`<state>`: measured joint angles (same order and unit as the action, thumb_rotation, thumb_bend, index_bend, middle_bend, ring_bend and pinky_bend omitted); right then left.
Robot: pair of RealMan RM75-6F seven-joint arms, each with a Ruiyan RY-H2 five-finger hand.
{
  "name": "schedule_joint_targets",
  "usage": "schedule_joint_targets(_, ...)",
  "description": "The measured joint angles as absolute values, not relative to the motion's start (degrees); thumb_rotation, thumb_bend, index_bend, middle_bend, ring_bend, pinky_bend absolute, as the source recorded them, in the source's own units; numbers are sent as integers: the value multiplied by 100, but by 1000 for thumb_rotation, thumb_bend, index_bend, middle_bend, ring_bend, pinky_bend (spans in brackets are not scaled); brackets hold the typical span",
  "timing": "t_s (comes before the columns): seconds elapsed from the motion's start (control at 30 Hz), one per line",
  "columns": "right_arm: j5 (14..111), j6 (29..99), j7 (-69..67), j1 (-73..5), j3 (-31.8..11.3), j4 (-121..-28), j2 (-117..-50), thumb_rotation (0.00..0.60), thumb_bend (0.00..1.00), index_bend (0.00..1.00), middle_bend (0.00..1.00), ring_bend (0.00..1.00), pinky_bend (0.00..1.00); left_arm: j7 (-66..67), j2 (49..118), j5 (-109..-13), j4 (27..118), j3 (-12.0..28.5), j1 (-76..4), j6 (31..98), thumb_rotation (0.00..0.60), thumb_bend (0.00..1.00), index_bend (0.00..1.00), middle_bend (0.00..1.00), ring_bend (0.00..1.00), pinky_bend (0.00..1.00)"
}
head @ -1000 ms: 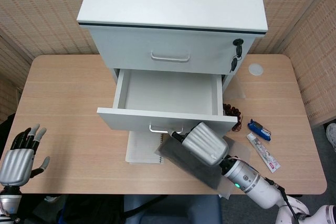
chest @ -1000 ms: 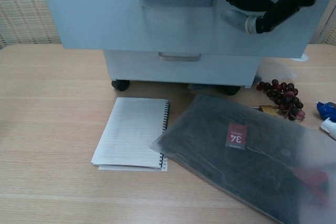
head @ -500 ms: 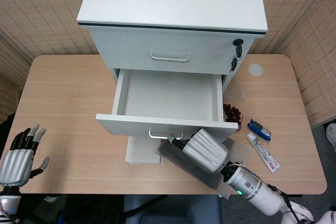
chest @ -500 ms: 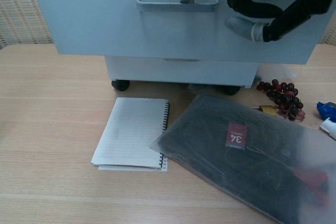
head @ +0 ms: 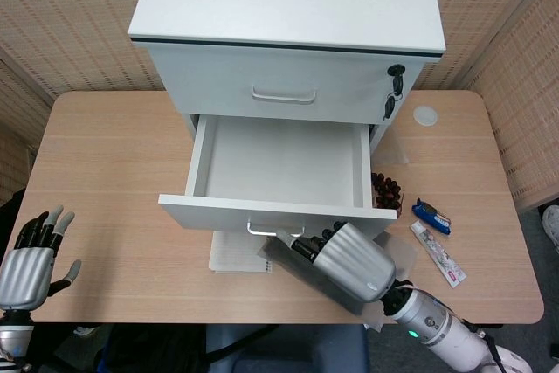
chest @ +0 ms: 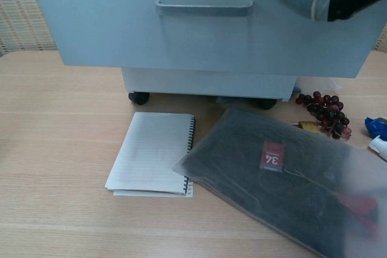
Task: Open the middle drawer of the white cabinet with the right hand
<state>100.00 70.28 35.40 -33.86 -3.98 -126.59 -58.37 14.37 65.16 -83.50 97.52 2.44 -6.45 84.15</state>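
White cabinet (head: 288, 6) w/ middle drawer (head: 278, 168) pulled well out over the table (head: 105, 181).
My right hand (head: 349, 258) sits just in front of the drawer front near its handle (chest: 202, 9); can't tell if fingers grip anything. Left hand (head: 31, 255) at table's near-left edge, fingers spread, holding nothing. Notebook (chest: 154, 160) & dark pouch (chest: 284, 182) lie under the drawer.

Wooden table (head: 113, 155) with white cabinet (head: 293, 37), notebook (chest: 154, 161), dark pouch (chest: 278, 179), grapes (chest: 323, 113), tube (head: 439, 255).

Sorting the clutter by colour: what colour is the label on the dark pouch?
Red, with white digits on the label; clearest in the chest view.
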Motion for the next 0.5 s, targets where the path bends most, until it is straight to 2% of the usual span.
schedule_joint_targets(0.27,10672,8252,3040,-2603,-232,-12453,-5486,600,473,241,755,813,919,1382,6506,-8359,9743,259,-645,8427,600,311,89,8,28,94)
schedule_joint_targets(0.5,10792,9794,2379,-1554,-96,-11805,-5228,600,473,263,737,787,918,1311,6506,-8338,9692,281,-647,8427,600,311,88,7,28,94)
